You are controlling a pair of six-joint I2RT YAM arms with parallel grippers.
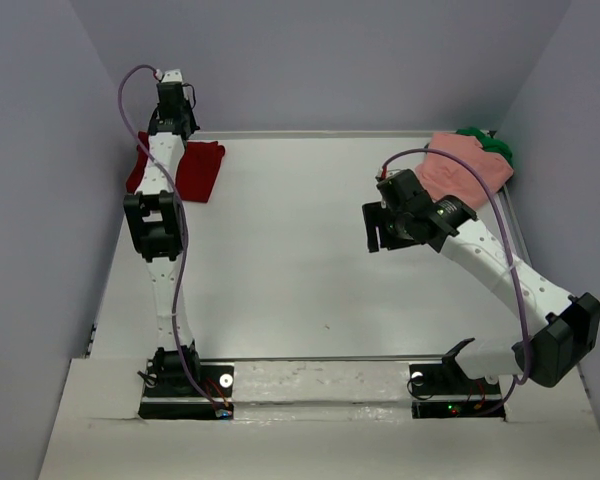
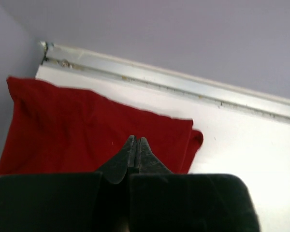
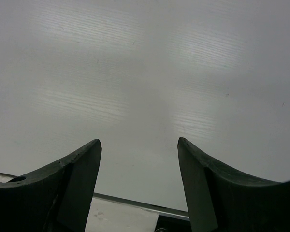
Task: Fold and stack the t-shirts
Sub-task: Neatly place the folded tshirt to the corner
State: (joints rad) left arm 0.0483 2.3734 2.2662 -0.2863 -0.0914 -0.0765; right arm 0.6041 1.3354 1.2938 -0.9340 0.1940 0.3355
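The dark red t-shirt [image 1: 198, 170] lies folded flat at the far left of the table; in the left wrist view it [image 2: 87, 128] fills the space under the fingers. My left gripper [image 2: 137, 140] is shut and empty, hovering well above the red shirt; in the top view it [image 1: 170, 125] sits over the shirt's far edge. The salmon pink t-shirt [image 1: 465, 165] lies bunched at the far right corner, on top of the green t-shirt [image 1: 496, 148]. My right gripper [image 1: 378, 230] is open and empty over bare table, left of the pink shirt, with its jaws wide apart [image 3: 139, 142].
A metal rail [image 2: 183, 89] runs along the table's far edge just beyond the red shirt, with the grey wall behind it. The white table [image 1: 290, 260] stretches between the two arms. The left wall stands close to the red shirt.
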